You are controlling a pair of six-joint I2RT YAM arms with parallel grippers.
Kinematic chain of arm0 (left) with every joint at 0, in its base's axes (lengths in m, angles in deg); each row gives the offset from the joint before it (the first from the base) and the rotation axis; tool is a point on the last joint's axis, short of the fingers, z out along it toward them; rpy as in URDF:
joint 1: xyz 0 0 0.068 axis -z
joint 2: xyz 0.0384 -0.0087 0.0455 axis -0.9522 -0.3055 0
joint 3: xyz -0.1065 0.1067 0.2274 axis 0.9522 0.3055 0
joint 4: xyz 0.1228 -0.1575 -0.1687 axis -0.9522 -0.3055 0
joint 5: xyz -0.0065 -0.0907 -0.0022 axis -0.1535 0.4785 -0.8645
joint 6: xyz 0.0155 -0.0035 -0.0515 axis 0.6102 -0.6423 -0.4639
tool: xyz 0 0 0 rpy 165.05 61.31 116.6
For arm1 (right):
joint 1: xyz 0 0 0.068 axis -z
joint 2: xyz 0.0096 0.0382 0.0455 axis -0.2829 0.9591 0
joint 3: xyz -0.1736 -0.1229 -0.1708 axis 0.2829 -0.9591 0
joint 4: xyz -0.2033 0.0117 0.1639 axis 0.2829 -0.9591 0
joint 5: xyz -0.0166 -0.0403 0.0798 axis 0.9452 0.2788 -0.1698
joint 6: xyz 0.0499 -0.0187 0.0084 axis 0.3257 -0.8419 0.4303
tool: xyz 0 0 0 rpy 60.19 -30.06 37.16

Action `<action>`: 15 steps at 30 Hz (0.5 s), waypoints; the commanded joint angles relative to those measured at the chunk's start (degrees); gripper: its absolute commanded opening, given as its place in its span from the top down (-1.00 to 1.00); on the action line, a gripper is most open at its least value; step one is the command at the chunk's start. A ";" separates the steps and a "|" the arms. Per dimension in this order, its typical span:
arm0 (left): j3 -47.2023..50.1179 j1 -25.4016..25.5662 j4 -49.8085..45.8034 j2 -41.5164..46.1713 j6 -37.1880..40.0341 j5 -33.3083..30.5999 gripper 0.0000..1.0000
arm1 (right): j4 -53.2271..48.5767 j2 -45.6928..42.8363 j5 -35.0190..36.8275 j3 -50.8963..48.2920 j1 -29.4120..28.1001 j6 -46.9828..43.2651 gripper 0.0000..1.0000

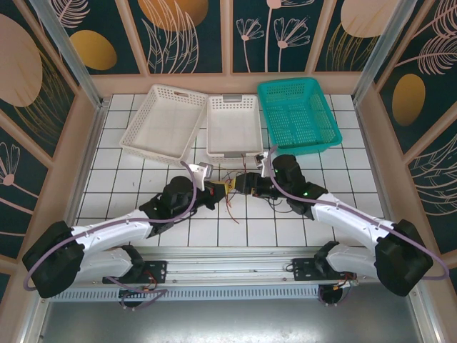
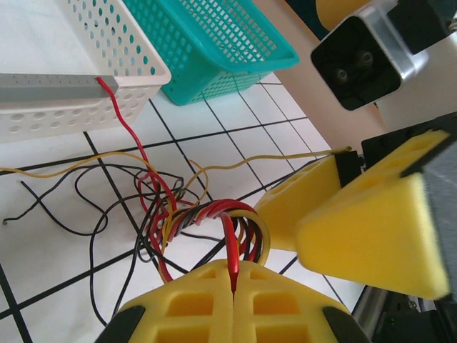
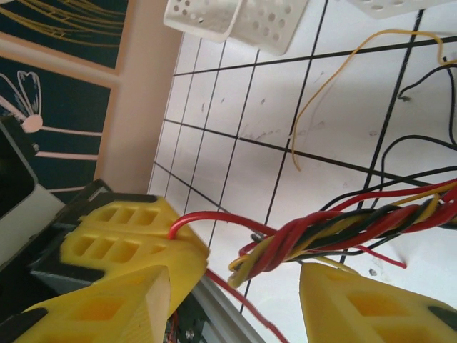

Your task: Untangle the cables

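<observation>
The cables [image 2: 207, 214] lie on the white-tiled tabletop [image 1: 121, 186] between the two arms, just in front of the middle tray [image 1: 233, 128]. Their core is a tight twist of red, black and yellow strands, with loose ends straying out across the tiles.

The left pincer [image 2: 233, 275] is clenched on a red wire [image 2: 230, 243] where it loops out of the twist. This looks like an anchoring hold, pinning one side so the other arm has something to pull against. The right pincer [image 3: 235, 282] stands released, its yellow fingers [image 3: 357, 304] apart on either side of the twisted end and not pressing it. It seems placed to take that end for the two arms to draw apart.

Several things stand in the way. The twist itself is tight, so a straight pull may only cinch it. Thin black wires [image 2: 64, 207] loop through the same knot and sprawl to the right. A loose yellow wire [image 3: 335, 78] trails off over the tiles. One red strand runs up to the grey lip of the middle tray, though it cannot be told whether it is caught there; if so, it may drag the tray. A white basket [image 1: 163, 121] and a green basket [image 1: 296, 114] flank the tray, close behind the work. The two pincers sit very near each other, leaving little room.
</observation>
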 commanded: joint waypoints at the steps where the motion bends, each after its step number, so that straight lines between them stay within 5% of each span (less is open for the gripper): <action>1: -1.06 0.01 0.67 1.67 -0.97 -0.20 1.00 | 0.01 0.30 3.23 -0.53 -0.82 2.00 0.00; 15: -1.06 0.05 2.69 1.39 -2.03 0.40 1.00 | 3.91 3.20 5.85 -1.18 -3.31 4.76 0.13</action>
